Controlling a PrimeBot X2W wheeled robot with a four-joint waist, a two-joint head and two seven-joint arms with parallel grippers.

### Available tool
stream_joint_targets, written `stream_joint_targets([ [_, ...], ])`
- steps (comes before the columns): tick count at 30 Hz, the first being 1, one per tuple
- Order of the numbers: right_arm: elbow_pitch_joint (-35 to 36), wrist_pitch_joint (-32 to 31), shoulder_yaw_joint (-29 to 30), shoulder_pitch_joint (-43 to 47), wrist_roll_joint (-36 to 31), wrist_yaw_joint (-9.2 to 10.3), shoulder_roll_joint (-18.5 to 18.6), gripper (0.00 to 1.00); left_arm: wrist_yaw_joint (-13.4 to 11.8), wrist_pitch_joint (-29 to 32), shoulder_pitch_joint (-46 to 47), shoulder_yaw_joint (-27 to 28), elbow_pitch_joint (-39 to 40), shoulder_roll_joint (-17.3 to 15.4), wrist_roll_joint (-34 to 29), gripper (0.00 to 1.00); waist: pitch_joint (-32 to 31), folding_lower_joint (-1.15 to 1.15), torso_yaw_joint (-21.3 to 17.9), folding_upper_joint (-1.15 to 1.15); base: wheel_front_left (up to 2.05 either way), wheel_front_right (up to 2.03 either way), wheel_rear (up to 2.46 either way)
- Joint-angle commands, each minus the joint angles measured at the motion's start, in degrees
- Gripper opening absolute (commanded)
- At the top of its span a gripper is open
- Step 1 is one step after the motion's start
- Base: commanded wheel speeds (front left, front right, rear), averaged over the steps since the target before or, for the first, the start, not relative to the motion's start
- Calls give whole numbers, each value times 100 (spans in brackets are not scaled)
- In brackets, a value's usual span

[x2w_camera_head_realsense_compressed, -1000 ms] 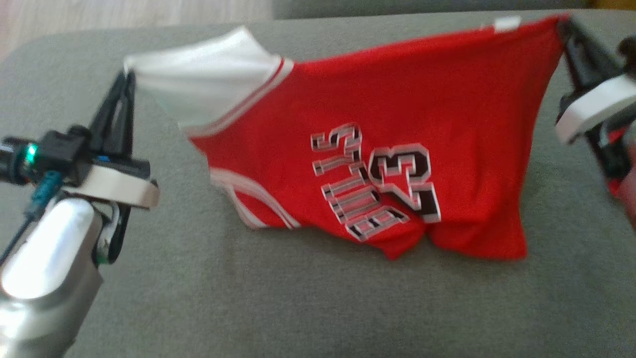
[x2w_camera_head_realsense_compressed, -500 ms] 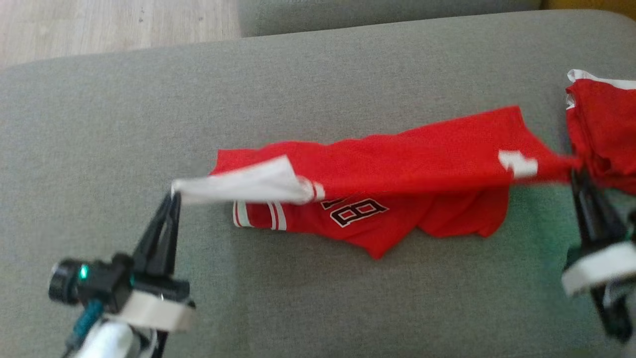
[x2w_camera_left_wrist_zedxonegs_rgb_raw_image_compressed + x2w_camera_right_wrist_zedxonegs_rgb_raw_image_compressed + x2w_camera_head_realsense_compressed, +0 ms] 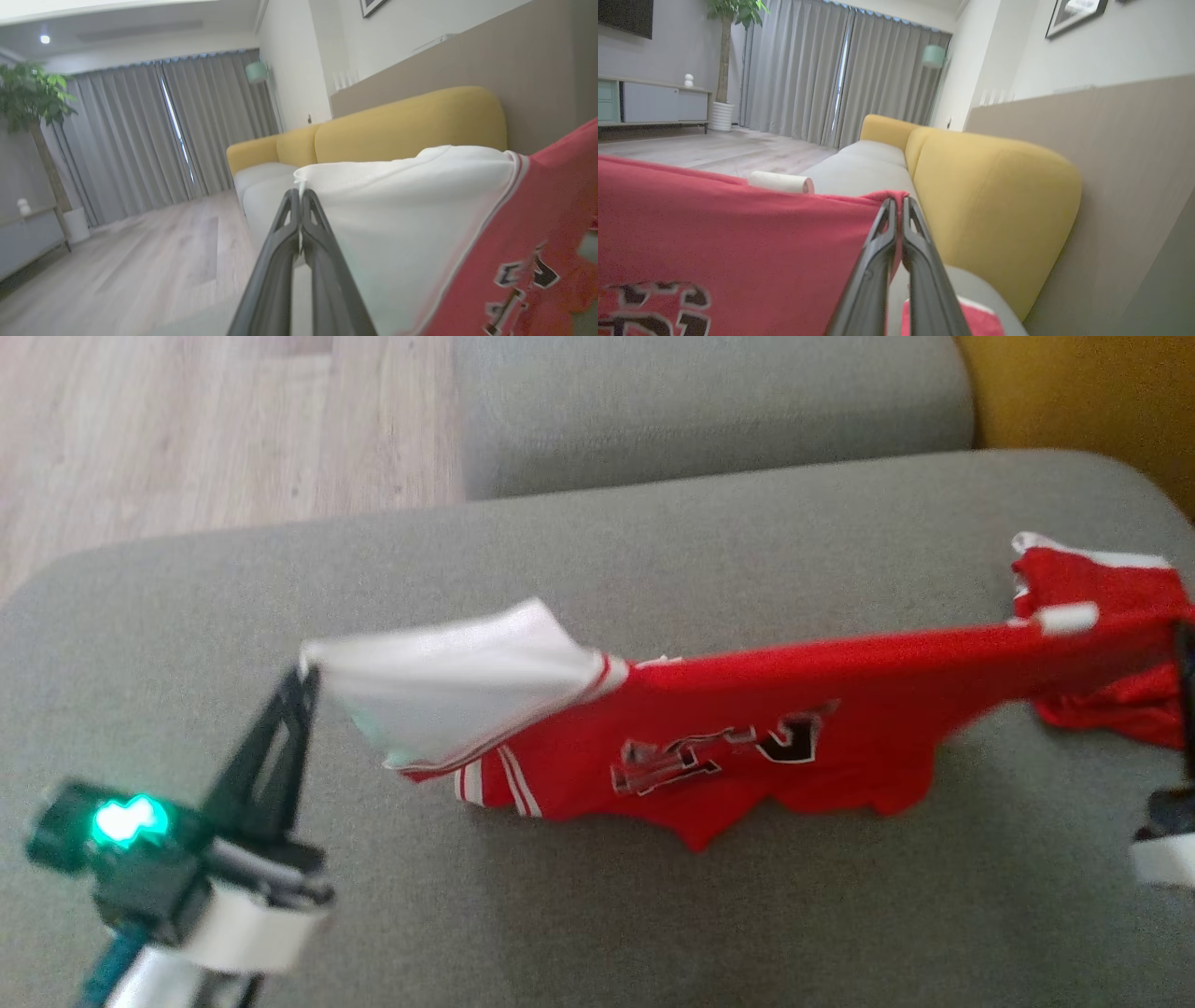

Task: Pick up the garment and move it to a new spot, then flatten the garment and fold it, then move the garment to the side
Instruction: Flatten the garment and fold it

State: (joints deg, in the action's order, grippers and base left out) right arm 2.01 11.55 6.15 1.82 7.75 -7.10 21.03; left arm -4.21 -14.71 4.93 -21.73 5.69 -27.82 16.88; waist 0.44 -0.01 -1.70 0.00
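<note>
The garment [image 3: 747, 709] is a red jersey with black-and-white lettering and a white sleeve. It hangs stretched between my two grippers over the grey sofa cushion [image 3: 597, 915], its lower edge resting on the fabric. My left gripper [image 3: 306, 670] is shut on the white sleeve's corner [image 3: 299, 191]. At the right edge of the head view, my right gripper [image 3: 1187, 633] is shut on the red corner [image 3: 897, 199]. A small white tag [image 3: 1064, 616] sticks up near that corner.
A second red garment [image 3: 1102, 588] lies crumpled on the cushion at the right, just behind the held corner. A yellow sofa back [image 3: 1083, 401] rises at the far right, and wooden floor [image 3: 187, 429] lies beyond the cushion's far left edge.
The head view has shifted. The held top edge dipped low half a second ago and is now raised again, so part of the lettering shows. Both grippers kept their hold.
</note>
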Motion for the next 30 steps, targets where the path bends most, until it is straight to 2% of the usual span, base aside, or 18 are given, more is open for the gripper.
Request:
stream_joint_targets([
  [1, 479, -129, 37, -270, -50, -39, 301, 0, 32, -8, 641, 438, 332, -320, -76, 0, -158, 1, -63, 0, 0, 0, 0],
  [7, 1333, -732, 338, -961, 83, -39, 876, 0, 298, 411, 1776, 746, 977, -787, -114, 0, -272, 1, -175, 0, 0, 0, 0],
  [11, 1459, -989, 415, -1404, 137, -39, 1191, 0, 444, 609, 2375, 926, 1105, -974, -26, 0, -255, 1, -246, 0, 0, 0, 0],
  [15, 1349, -1227, 184, -2137, 262, -39, 1481, 0, 681, 806, 3148, 1059, 920, -1120, 173, 0, -180, 1, -347, 0, 0, 0, 0],
  [18, 906, -1311, -272, -2781, 411, -39, 1607, 0, 861, 976, 3716, 994, 422, -1058, 458, 0, -63, 1, -394, 0, 0, 0, 0],
  [22, 37, -1301, -1022, -3744, 631, -39, 1608, 0, 1056, 1217, 4584, 620, -551, -1002, 561, 0, 316, 1, -387, 0, 0, 0, 0],
  [26, -1048, -1125, -1730, -4816, 747, -39, 1466, 0, 1142, 1225, 5575, 93, -1548, -878, 456, 0, 947, 1, -333, 0, 0, 0, 0],
  [30, -2170, -723, -2250, -5900, 652, -39, 1191, 0, 1160, 930, 6594, -318, -2531, -737, 126, 0, 1519, 1, -303, 0, 0, 0, 0],
])
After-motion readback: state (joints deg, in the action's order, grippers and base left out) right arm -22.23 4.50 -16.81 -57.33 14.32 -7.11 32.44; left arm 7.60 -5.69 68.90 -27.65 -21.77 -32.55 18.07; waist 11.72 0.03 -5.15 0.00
